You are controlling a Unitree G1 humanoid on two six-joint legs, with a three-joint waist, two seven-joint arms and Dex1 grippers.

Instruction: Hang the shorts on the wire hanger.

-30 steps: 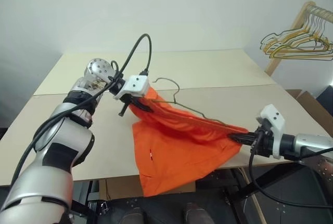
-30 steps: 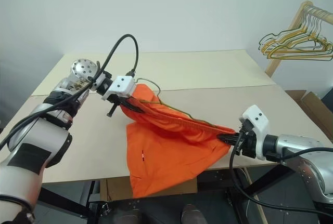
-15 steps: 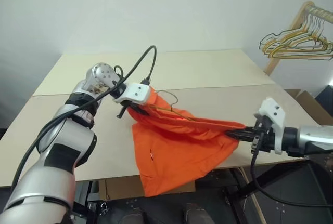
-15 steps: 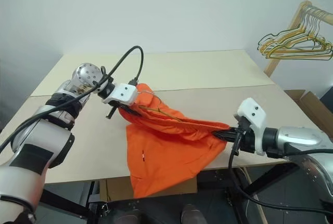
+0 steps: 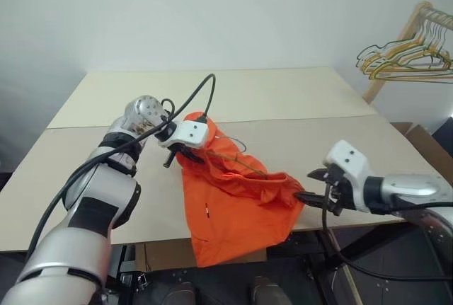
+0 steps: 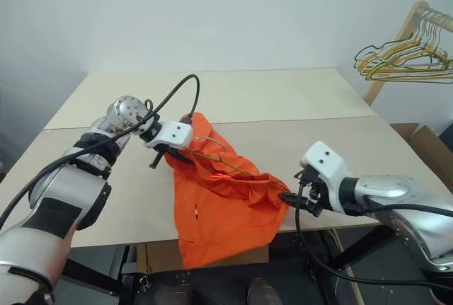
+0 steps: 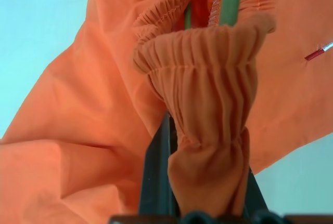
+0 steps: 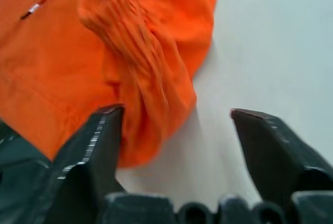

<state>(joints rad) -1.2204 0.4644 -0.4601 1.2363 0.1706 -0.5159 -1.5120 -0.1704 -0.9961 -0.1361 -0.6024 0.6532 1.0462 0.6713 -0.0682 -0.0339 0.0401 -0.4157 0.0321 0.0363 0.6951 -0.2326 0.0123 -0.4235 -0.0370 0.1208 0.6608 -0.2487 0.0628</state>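
Beside the shorts [image 8: 130,52], right gripper [image 8: 174,130] gapes wide, empty.

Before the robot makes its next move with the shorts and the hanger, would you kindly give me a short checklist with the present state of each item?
1. Left gripper clamped on the waistband of the shorts: ok, gathered fabric is pinched between its fingers.
2. Right gripper free of the fabric: ok, it stands open with the shorts' edge lying between its fingers, not pinched.
3. Wire hanger inside the waistband: ok, the wire runs through the gathered band beside the left gripper.
4. Hanger's far end seated in the shorts: cannot tell, fabric hides it.
5. Shorts supported on the table: not ok, part hangs over the front edge.
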